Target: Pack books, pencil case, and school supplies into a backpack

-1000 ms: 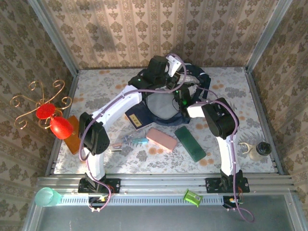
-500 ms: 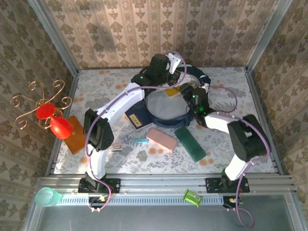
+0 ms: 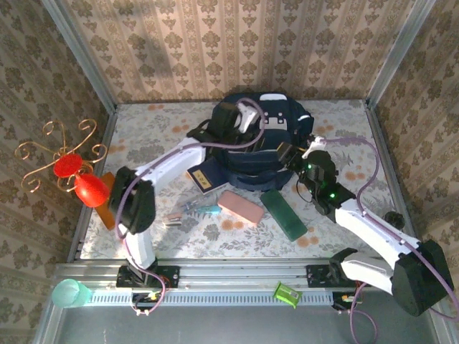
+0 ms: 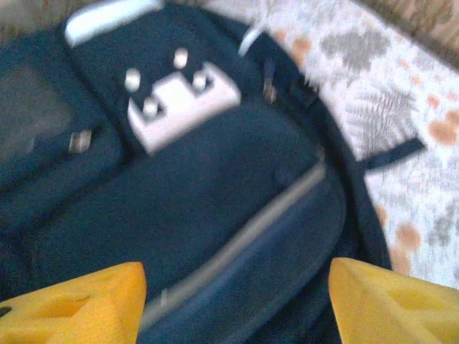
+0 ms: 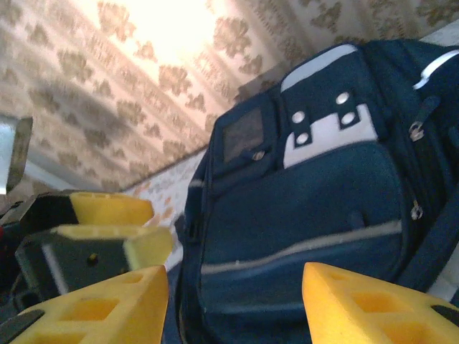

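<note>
From the top camera you see the backpack [image 3: 264, 136] lying at the far middle of the table [image 3: 143, 125], front pockets up. Your left gripper [image 3: 244, 120] hangs over its left part and your right gripper [image 3: 285, 153] sits at its near right edge. From up here you cannot tell how either pair of fingers stands. Just left of the backpack's near edge lies the navy book [image 3: 203, 176], tilted. Nearer to you the pencil case [image 3: 239, 207] lies apart from the bag. A dark green slab [image 3: 282, 213] is just beside the case on the right and the teal-handled tool [image 3: 204, 209] just to its left. A small metal-looking item [image 3: 172, 221] lies left of the tool, too small to make out. An orange-brown slab [image 3: 107, 206] rests at the table's left edge. In your left wrist view, which is blurred, the left gripper [image 4: 235, 279] looks down on the backpack [image 4: 201, 193] and its grey-white patch [image 4: 179, 100]. Its two yellow fingers [image 4: 79, 308] stand wide apart in the bottom corners with nothing between them. In your right wrist view the right gripper [image 5: 235, 283] faces the front of the backpack [image 5: 315, 201], its fingers [image 5: 93, 308] spread with nothing held. At the left of that view you see the left gripper [image 5: 154, 226] just beside the bag, two yellow fingers showing.
</note>
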Robot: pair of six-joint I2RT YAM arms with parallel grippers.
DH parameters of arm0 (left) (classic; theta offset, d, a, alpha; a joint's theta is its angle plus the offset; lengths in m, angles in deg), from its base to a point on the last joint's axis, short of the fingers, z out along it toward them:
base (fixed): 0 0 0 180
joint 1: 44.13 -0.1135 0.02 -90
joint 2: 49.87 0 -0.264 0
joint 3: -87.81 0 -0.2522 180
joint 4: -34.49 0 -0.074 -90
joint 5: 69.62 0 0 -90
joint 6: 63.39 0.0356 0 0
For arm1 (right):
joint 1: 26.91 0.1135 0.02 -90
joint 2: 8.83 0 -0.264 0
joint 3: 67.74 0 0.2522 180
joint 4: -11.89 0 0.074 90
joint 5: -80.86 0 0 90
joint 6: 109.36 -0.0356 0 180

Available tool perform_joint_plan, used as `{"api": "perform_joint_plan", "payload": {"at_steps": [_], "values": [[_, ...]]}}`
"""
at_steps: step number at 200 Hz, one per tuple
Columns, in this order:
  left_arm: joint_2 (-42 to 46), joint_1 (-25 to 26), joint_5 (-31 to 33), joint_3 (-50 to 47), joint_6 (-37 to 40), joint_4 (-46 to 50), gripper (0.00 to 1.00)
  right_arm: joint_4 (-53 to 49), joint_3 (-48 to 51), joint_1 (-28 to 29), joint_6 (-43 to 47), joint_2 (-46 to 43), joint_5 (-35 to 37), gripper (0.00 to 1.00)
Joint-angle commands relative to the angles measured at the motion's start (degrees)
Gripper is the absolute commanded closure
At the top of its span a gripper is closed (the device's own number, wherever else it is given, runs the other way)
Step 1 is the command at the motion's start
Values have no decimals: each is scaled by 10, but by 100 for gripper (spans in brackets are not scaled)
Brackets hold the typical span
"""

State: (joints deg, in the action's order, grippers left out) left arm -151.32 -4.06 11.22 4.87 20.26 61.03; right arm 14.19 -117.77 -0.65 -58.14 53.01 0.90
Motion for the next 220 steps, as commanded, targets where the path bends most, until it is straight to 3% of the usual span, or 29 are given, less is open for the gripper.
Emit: {"api": "perform_joint_plan", "payload": {"at_steps": [1,27,46,65,102,125,153,220], "values": [[123,-31,31,-129,-56,-73,23,-48,-19,47,99,8,6,46],[202,-122,59,-294,-192,-95,21,-88,-100,114,134,102,-43,46],[215,-198,27,-383,-269,-127,21,-120,-176,168,160,202,-63,48],[205,-233,-9,-418,-299,-152,21,-143,-252,213,184,302,-70,51],[155,-244,-17,-408,-302,-147,20,-189,-381,235,192,458,-111,62],[115,-254,-39,-414,-341,-196,21,-207,-424,230,180,523,-106,72],[78,-248,-52,-411,-354,-217,23,-215,-437,212,149,562,-100,75],[59,-231,-73,-416,-369,-264,34,-202,-434,181,104,609,-169,80]]}}
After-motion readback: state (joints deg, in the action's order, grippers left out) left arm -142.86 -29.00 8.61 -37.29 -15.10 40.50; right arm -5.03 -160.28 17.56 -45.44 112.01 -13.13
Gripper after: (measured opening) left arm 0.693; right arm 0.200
